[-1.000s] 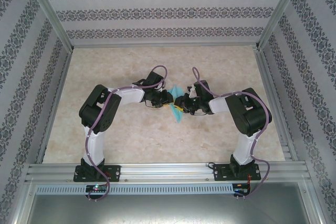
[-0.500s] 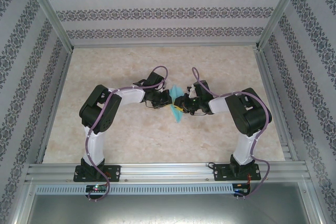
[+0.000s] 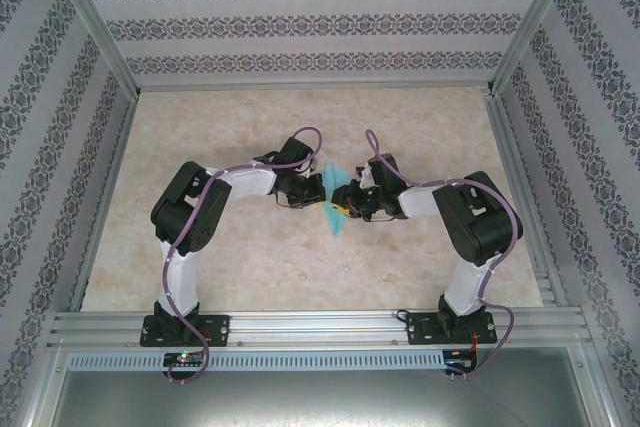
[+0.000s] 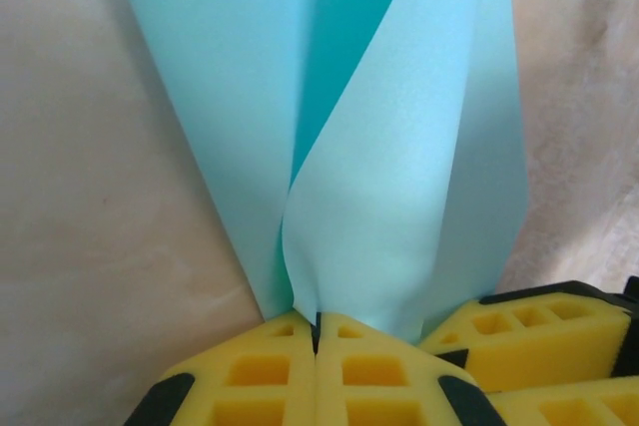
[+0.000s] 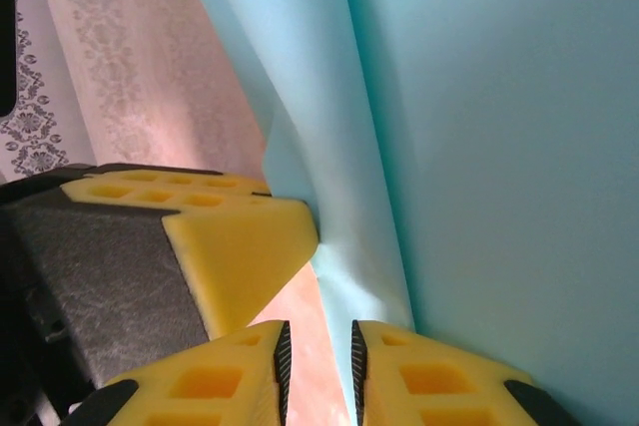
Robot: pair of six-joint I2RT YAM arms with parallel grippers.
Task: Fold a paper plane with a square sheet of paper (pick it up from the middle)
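The turquoise sheet of paper (image 3: 333, 211) is folded into creased, overlapping layers, a narrow pointed paper plane shape resting on the table between both arms. In the left wrist view the paper (image 4: 399, 167) fans upward from my left gripper (image 4: 317, 334), whose yellow pads are shut on its lower point. My left gripper (image 3: 322, 188) and right gripper (image 3: 344, 199) meet at the table's middle. In the right wrist view my right gripper (image 5: 319, 356) stands slightly open; a paper (image 5: 479, 147) edge runs down along its right pad (image 5: 419, 366), with table showing in the gap. The left gripper's finger (image 5: 240, 241) presses the fold.
The beige marbled table (image 3: 250, 257) is walled by patterned panels (image 3: 320, 27) at the back and sides. An aluminium rail (image 3: 320, 327) carries both arm bases at the near edge. Purple cables (image 3: 300, 137) loop over the wrists.
My left gripper has shut on the paper's point. The paper and both grippers shifted very slightly; the right jaws stay about as wide.
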